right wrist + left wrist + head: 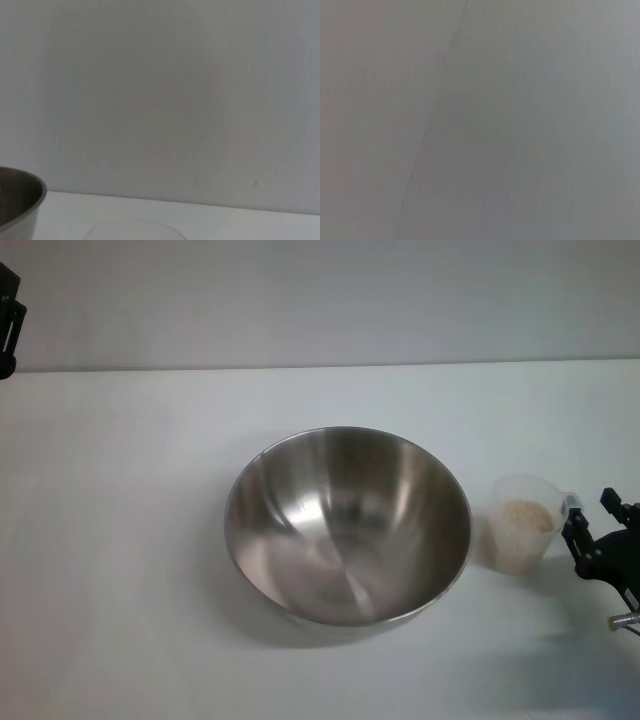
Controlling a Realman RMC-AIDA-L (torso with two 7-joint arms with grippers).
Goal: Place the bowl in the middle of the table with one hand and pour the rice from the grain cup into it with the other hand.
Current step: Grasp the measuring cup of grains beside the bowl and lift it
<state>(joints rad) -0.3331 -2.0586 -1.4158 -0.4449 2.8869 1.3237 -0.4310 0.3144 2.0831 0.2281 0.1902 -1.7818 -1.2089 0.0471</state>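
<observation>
A steel bowl [348, 525] sat mid-table [120, 540], open white surface all around. Just right of it stood the cup [520, 532] of rice [524, 520]. The right gripper [590, 525] waited beside the cup, jaws apart, holding nothing. The left gripper [8, 320] was parked far left, jaws unclear.

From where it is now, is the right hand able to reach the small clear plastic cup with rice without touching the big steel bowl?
Probably yes. The right hand sits just beside the small clear plastic cup, on the side away from the big steel bowl, with only bare white table between them.
</observation>
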